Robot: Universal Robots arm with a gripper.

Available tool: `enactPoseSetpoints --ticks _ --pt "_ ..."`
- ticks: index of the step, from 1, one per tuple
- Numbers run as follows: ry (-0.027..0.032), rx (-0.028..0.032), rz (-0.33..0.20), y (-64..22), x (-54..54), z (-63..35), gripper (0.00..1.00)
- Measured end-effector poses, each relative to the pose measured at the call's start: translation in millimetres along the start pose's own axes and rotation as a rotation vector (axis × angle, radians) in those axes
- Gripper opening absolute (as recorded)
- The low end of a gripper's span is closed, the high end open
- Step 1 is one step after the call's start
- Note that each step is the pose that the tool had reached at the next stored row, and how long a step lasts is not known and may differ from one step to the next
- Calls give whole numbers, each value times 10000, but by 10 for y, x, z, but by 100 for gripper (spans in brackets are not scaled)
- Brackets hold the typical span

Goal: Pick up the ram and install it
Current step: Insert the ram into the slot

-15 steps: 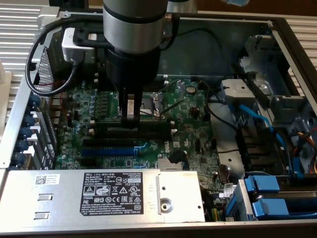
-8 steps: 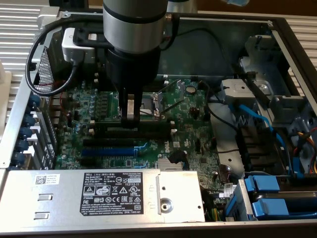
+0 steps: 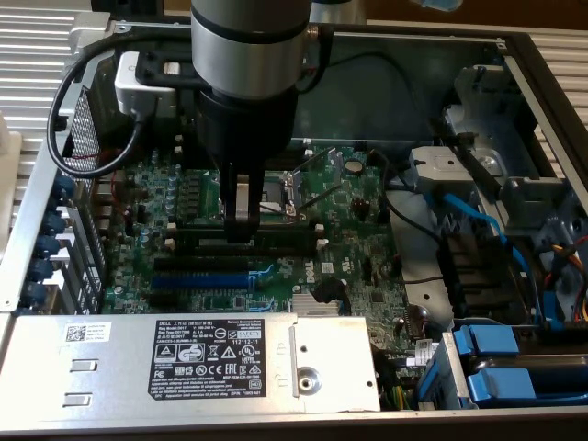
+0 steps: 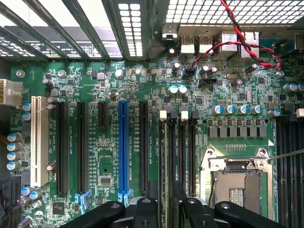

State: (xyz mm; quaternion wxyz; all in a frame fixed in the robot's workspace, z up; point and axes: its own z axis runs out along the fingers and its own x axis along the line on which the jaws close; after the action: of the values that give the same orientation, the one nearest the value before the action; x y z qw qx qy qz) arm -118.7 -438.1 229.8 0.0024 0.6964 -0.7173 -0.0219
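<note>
Gripper (image 3: 241,230) points straight down over the black memory slots (image 3: 248,241) on the green computer board (image 3: 349,266). Its two black fingers (image 4: 147,211) stand a little apart, on both sides of the ram (image 4: 161,171), a long thin dark stick sitting on its edge in one slot. I cannot tell if they touch it. Beside these slots sits the long blue plastic slot (image 4: 124,145). Farther off, a silver metal chip holder (image 4: 235,183) lies on the board.

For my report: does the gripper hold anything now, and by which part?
It cannot be told. The gripper stands low over the memory slots.
</note>
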Motion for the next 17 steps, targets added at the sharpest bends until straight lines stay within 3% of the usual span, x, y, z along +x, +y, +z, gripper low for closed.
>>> enactPoseSetpoints --ticks 12,17 --pt "0 0 0 0 0 0 27" --pt "0 0 0 2 -2 -61 27"
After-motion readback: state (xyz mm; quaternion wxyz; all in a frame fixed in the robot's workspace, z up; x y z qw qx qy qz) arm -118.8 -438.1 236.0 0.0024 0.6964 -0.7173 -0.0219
